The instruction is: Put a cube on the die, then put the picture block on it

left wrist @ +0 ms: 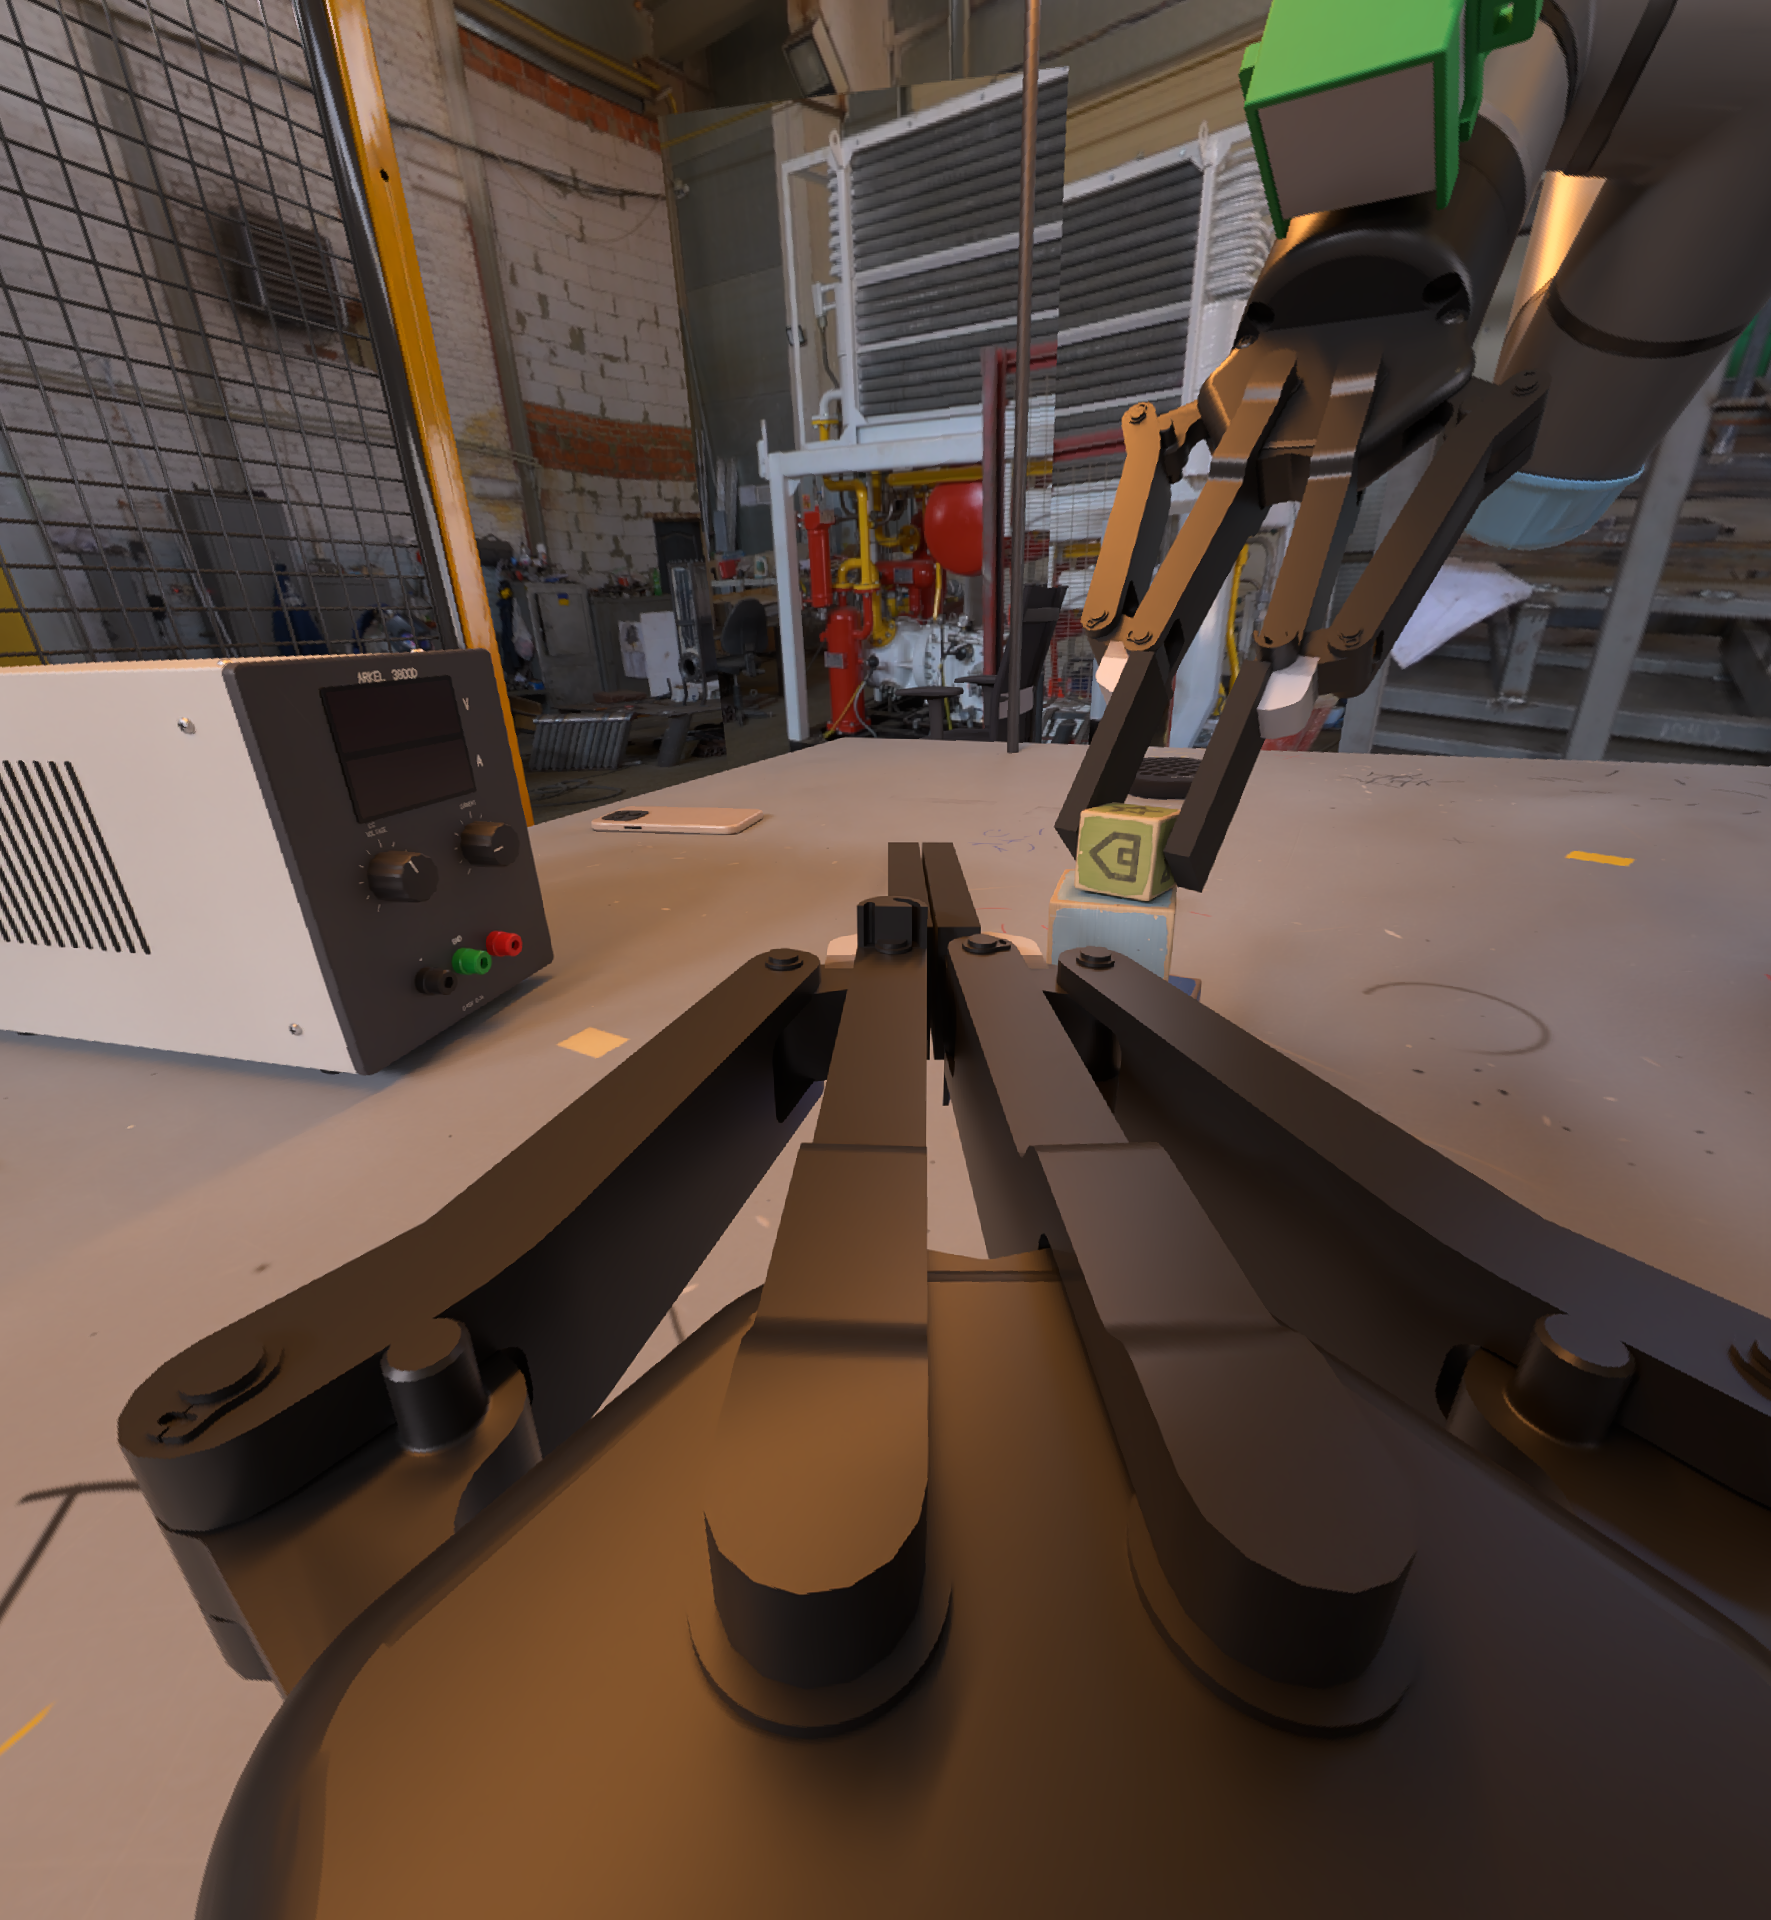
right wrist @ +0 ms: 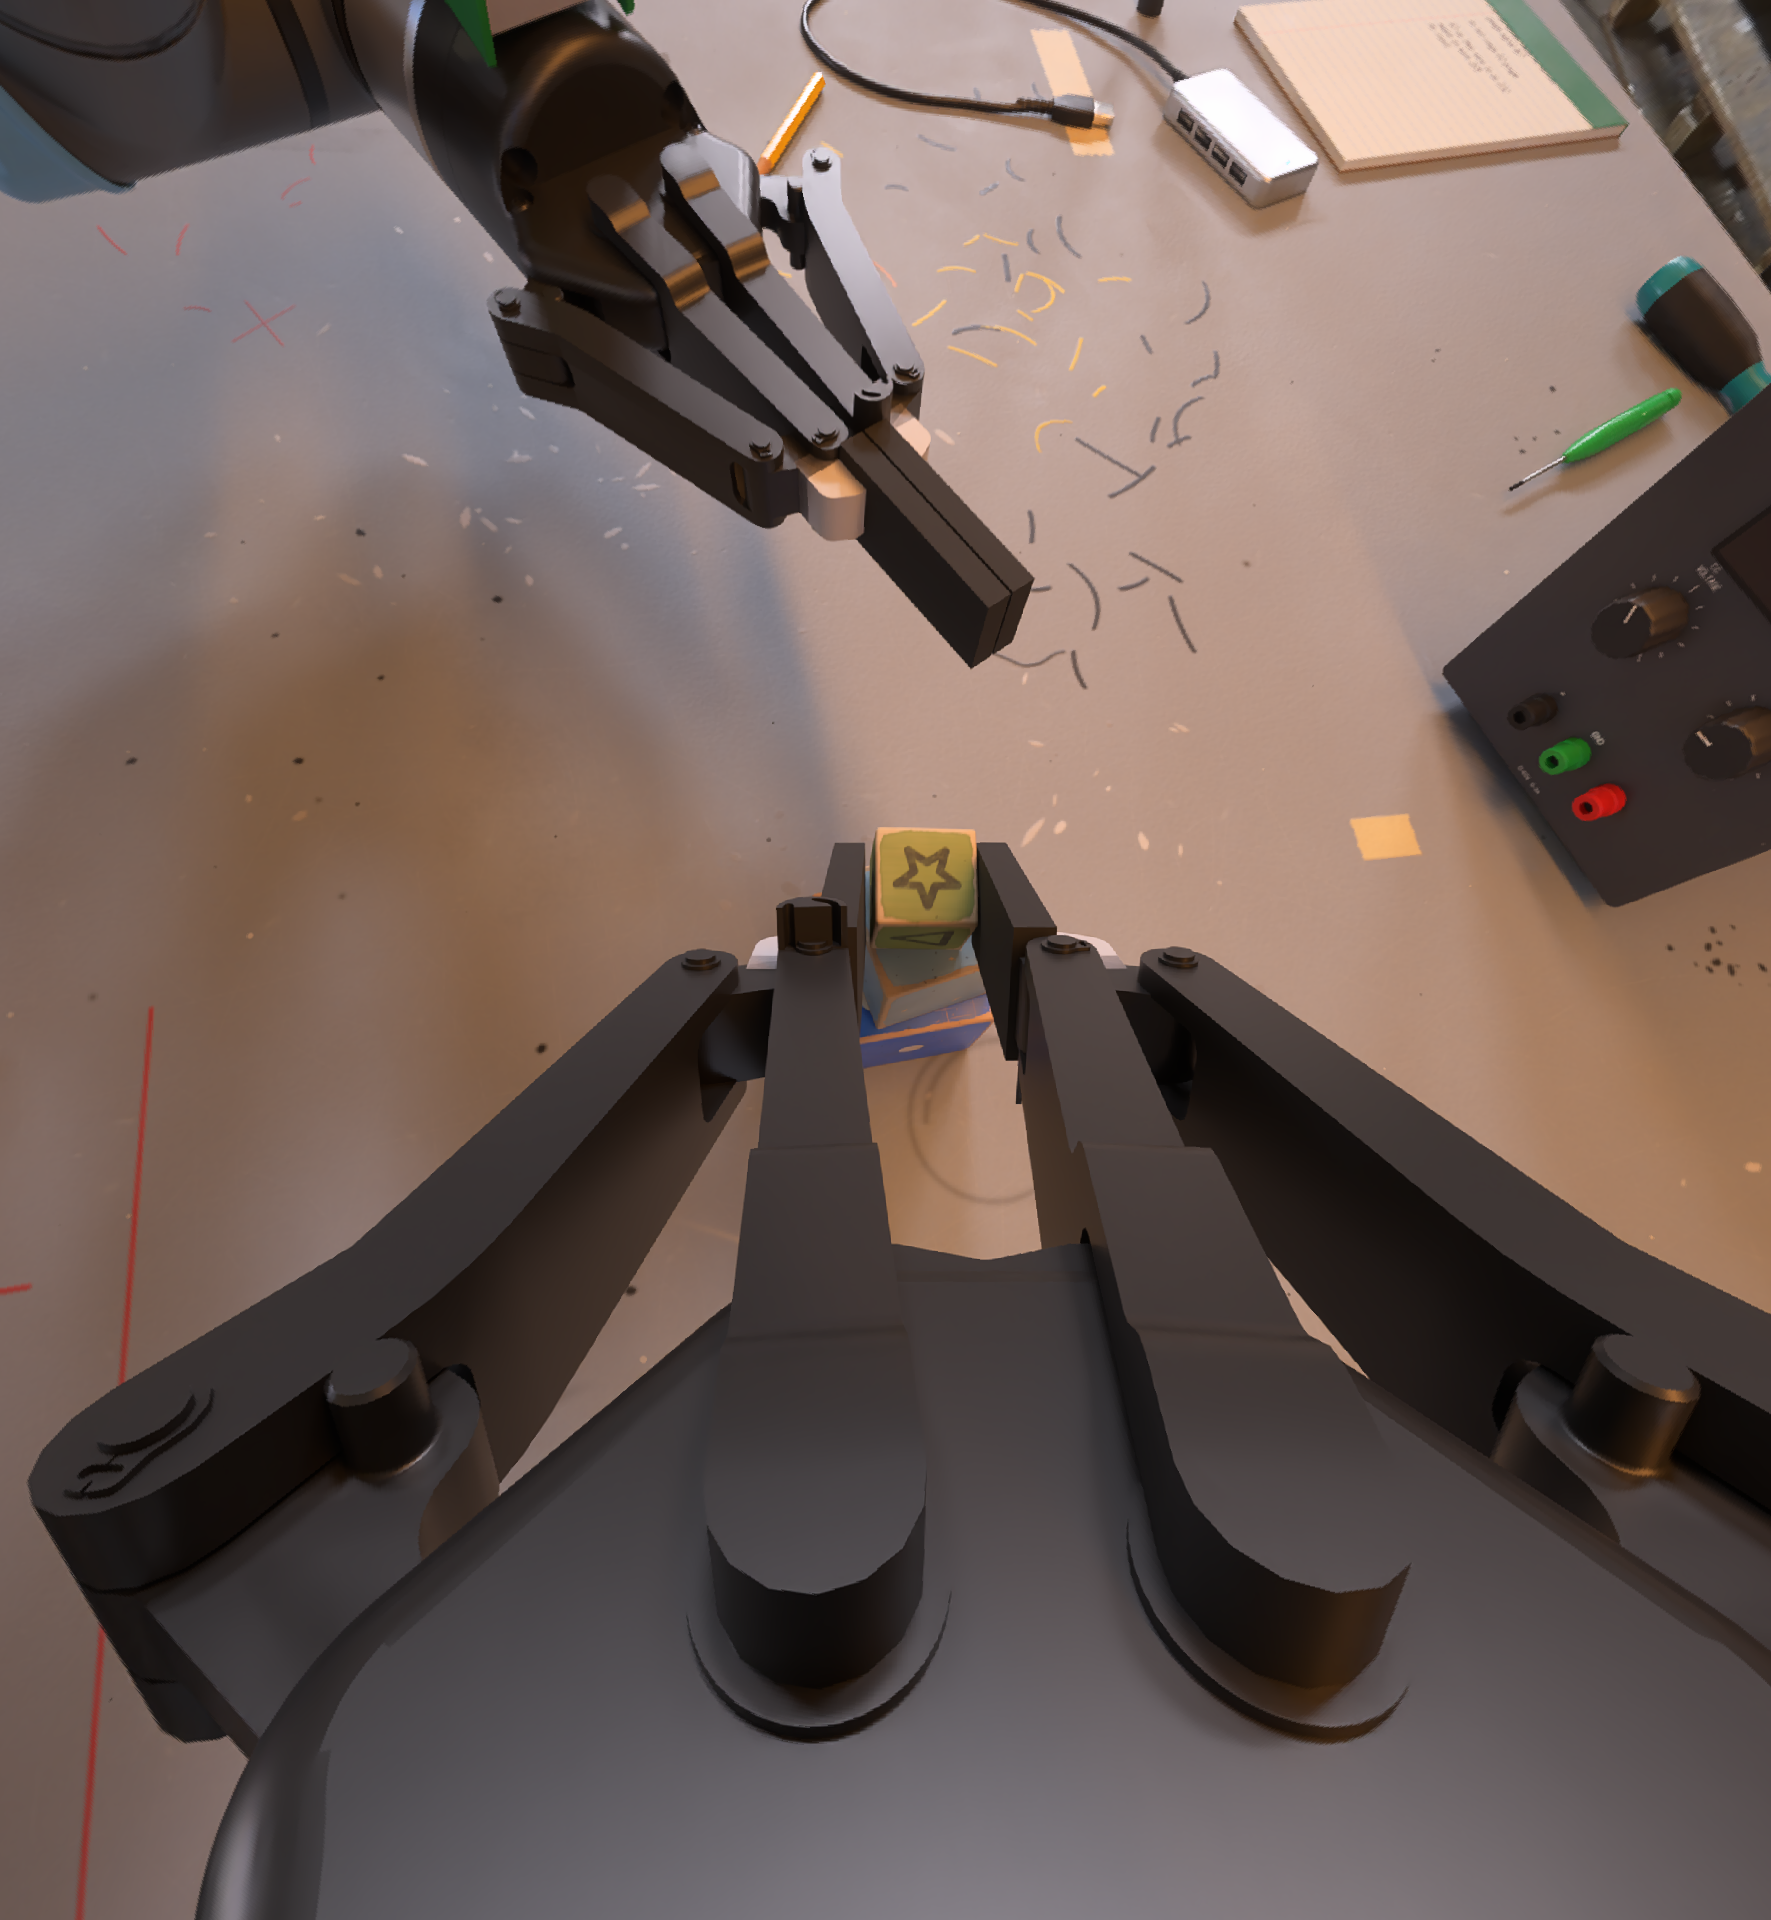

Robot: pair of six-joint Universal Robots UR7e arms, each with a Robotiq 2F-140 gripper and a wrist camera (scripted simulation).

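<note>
A green picture block [right wrist: 925, 878] with a star on top sits on a pale blue cube [right wrist: 917, 987], which rests on a blue die [right wrist: 922, 1039]. My right gripper [right wrist: 922, 862] is shut on the picture block, one finger on each side. In the left wrist view the same stack shows the picture block [left wrist: 1125, 852], the cube [left wrist: 1109, 925] and a corner of the die [left wrist: 1184, 985], with the right gripper [left wrist: 1135, 852] reaching down from above. My left gripper [left wrist: 925, 862] is shut and empty, just left of the stack. It also shows in the right wrist view [right wrist: 1000, 623], beyond the stack.
A bench power supply [left wrist: 237, 852] stands on the left of the table and shows in the right wrist view [right wrist: 1691, 675]. A phone [left wrist: 675, 821] lies behind it. A USB hub [right wrist: 1239, 135], a notepad [right wrist: 1421, 73], a green screwdriver [right wrist: 1598, 436] and a pencil [right wrist: 790, 123] lie farther off.
</note>
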